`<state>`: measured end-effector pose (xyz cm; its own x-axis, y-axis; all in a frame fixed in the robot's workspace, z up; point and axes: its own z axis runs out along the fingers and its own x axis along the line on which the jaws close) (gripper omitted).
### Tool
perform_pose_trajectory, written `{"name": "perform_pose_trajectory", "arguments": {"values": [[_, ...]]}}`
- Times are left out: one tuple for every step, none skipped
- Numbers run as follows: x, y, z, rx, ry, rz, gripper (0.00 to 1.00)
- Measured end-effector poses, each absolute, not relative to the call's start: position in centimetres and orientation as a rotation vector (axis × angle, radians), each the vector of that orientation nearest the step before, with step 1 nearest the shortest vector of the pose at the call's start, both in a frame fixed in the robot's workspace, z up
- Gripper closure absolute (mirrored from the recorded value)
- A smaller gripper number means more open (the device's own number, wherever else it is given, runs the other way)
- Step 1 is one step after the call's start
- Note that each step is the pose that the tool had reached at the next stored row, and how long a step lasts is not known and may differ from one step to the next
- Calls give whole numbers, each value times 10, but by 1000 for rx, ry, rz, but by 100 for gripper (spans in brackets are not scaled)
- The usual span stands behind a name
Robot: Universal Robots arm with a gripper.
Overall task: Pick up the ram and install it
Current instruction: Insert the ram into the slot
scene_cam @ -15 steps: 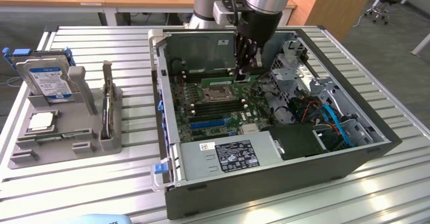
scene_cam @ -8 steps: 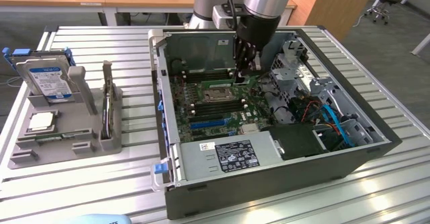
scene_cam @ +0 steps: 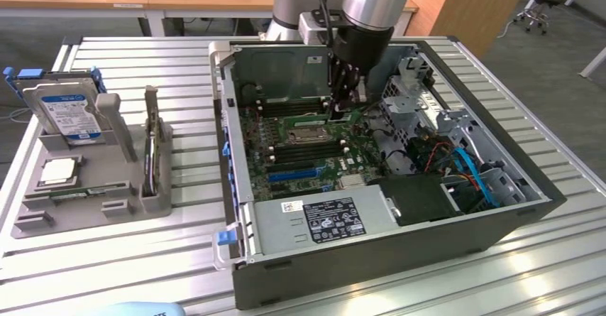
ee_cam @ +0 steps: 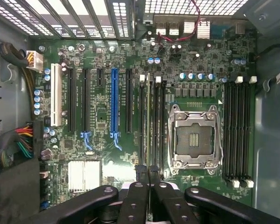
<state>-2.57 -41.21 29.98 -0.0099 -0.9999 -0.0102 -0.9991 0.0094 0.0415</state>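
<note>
Ram (ee_cam: 148,116): seen edge-on in the wrist view, a thin pale line. Its long axis is parallel to the memory slots (ee_cam: 157,121) that sit between the empty processor socket (ee_cam: 194,137) and the expansion slots, one of them blue (ee_cam: 115,100). One end runs out from between the fingertips and the other points away along the slot row. Cannot tell whether it is seated in a slot or held just above it.

End effector (ee_cam: 147,171): fingers pressed almost together, pinching the ram by its flat faces.

Exterior view: the end effector reaches down from above into the open computer case (scene_cam: 398,248), which lies on its side on the slatted worktop (scene_cam: 142,259). The fingertips are over the motherboard (ee_cam: 130,154), near the socket. The fingers hide only one end of the ram here. The slots run roughly across this view, left to right. The wrist view adds a second slot bank (ee_cam: 238,130) on the far side of the socket, with nothing in it.

Contents of the case:
- the motherboard
- a grey labelled power supply (scene_cam: 322,220)
- a black box (scene_cam: 426,199)
- blue cables (scene_cam: 473,174)

Grey tray (scene_cam: 28,224), at the exterior view's left, well apart from the case:
- a hard drive (scene_cam: 68,113) standing upright
- a square silver-topped chip (scene_cam: 57,170) lying flat
- a narrow green strip (scene_cam: 90,190) in a groove, too small to tell what it is
</note>
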Motion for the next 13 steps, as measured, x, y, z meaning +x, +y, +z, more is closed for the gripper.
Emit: {"name": "perform_pose_trajectory", "arguments": {"values": [[-26,-412,300,2195,-2216,-57,88],[-26,-412,299,2195,-2216,-57,88],[-26,-412,299,2195,-2217,-57,88],[-26,-412,299,2195,-2217,-57,88],[-26,-412,299,2195,-2216,-57,88],[-27,-412,299,2195,-2216,-57,88],[-27,-412,299,2195,-2216,-57,88],[-27,-412,298,2195,-2216,-57,88],[-27,-412,298,2195,-2216,-57,88],[-27,-412,298,2195,-2216,-57,88],[-27,-412,298,2195,-2216,-57,88],[-27,-412,298,2195,-2217,-58,88],[-27,-412,297,2195,-2217,-58,88]]}}
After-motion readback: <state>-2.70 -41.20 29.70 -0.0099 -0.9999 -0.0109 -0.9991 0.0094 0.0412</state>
